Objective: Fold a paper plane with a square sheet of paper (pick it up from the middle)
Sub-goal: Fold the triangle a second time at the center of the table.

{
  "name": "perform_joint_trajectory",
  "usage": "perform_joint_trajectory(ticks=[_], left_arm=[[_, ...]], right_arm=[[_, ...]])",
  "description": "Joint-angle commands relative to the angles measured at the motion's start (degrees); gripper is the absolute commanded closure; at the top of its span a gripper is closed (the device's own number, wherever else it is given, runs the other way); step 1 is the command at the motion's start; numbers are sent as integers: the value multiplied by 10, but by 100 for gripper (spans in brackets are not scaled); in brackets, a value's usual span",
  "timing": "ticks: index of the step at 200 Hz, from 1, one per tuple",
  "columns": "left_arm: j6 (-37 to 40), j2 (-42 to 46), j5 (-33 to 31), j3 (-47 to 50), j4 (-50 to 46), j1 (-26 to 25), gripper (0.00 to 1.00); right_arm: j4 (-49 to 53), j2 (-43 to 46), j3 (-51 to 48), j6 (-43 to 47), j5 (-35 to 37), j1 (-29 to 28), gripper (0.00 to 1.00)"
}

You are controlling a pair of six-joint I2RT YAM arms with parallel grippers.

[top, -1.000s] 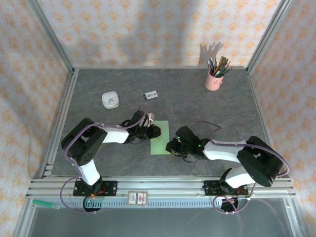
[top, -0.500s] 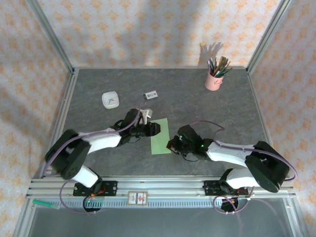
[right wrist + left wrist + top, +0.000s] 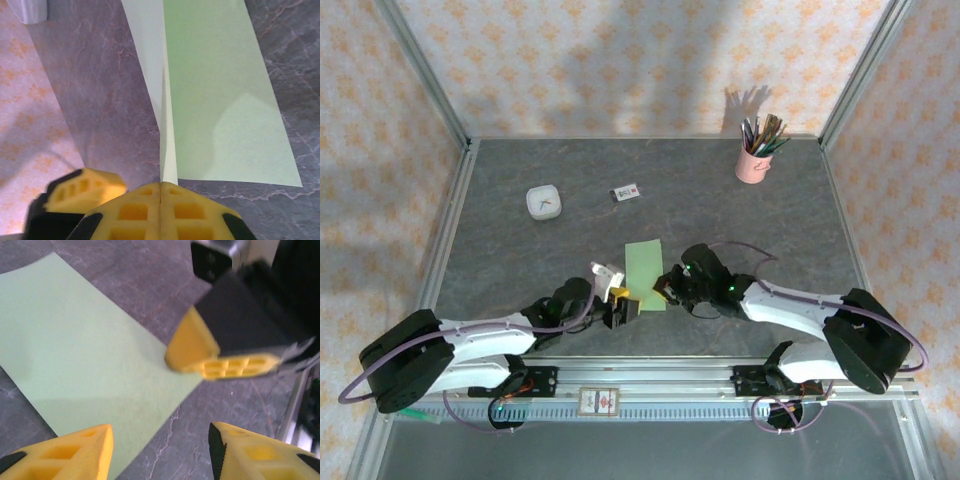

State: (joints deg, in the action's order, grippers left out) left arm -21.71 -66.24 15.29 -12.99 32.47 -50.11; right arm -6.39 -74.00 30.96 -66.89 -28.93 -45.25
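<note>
The square sheet of paper (image 3: 644,272) lies near the middle of the bench (image 3: 520,250), doubled into a pale green strip; the right gripper (image 3: 667,289) has its fingers pressed together, pinching a raised layer at the sheet's near right edge; the left gripper (image 3: 623,306) hovers over the near left corner, fingers spread, holding nothing.

You can count one square sheet of paper (image 3: 644,265) in the centre, one pink pencil cup (image 3: 752,163) at upper right, one white dish (image 3: 543,203) and one small card (image 3: 626,192) at upper left, and two grippers: left gripper (image 3: 622,303), right gripper (image 3: 666,289).
</note>
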Motion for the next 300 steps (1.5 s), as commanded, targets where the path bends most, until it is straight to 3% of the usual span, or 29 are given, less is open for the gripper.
perform_joint_trajectory(ticks=[1, 30, 77, 150, 264, 300], left_arm=[[79, -17, -76, 2, 77, -33, 43], [145, -49, -141, -3, 96, -68, 42], [200, -95, -175, -34, 82, -77, 47], [247, -139, -160, -65, 74, -77, 58], [268, -166, -149, -77, 82, -77, 87], [268, -164, -129, -64, 102, -76, 93]], right_arm=[[13, -4, 20, -12, -22, 6, 100], [11, -7, 21, -12, -27, 10, 100], [9, -9, 19, -13, -33, 11, 100], [5, -5, 9, -20, -30, 12, 100], [2, -5, -2, -30, -23, 11, 100], [13, 6, -2, -27, -12, 15, 90]])
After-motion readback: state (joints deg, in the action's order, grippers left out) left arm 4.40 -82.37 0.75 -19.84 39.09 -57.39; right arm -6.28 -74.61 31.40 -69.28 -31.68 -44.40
